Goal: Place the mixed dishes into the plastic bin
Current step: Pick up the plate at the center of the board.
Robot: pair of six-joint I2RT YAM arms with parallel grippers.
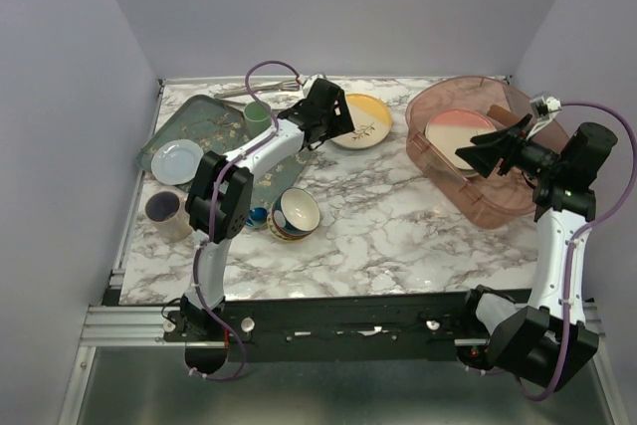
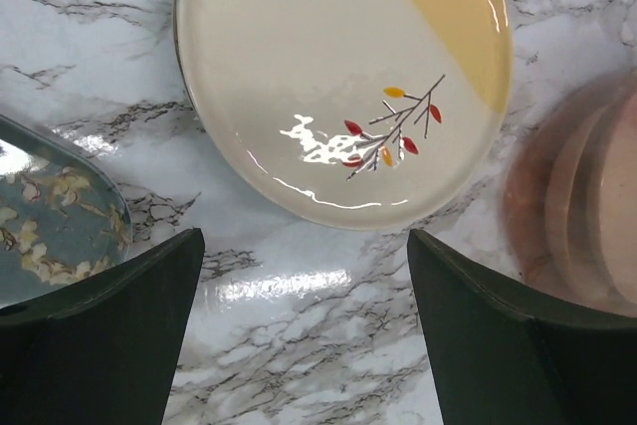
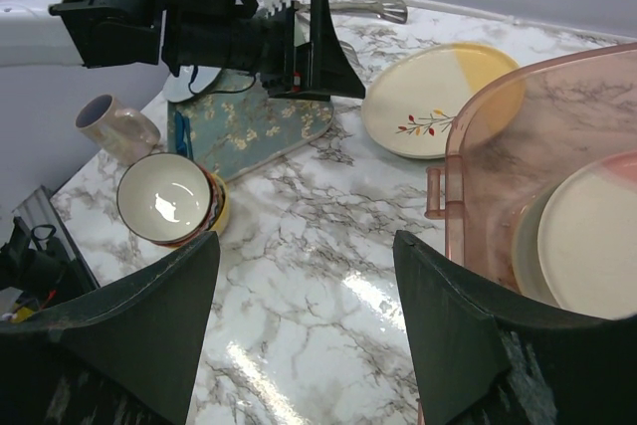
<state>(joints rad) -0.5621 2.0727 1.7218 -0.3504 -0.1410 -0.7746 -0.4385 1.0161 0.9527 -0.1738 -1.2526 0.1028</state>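
Left hand [image 2: 304, 246] is spread wide with nothing in it, hanging just over the tabletop [image 1: 398, 216] at the near rim of the yellow plate [image 2: 328, 67]. So the step in hand looks like picking that one up.

My take: the plate lies flat on slick marble, so a straight-down pinch probably just skates off. I'd tip the wrist, put one finger on top of the rim and work the other under the lip, then close slowly. The plate sits between the tray [image 1: 214, 121] and the bin [image 3: 478, 136], apart from both. The carry over looks short, but it has to clear the bin wall.

Right hand [image 3: 306, 241] is also open and empty, up over the near side of the bin. I'd want it out of the way before the drop.

Counts:
- bin: 1, at the far right of the tabletop
- pink plate [image 3: 597, 246] in the bin: 1 for sure, maybe a second rim under it, can't tell
- yellow plate: 1, on the tabletop
- bowl [image 1: 296, 212]: at least 2, stacked on the tabletop
- pale plate [image 1: 177, 160]: 1, on the tray
- mug [image 1: 162, 208]: 1
- green cup [image 1: 257, 113]: 1, on the tray

That leaves at least six dishes out.
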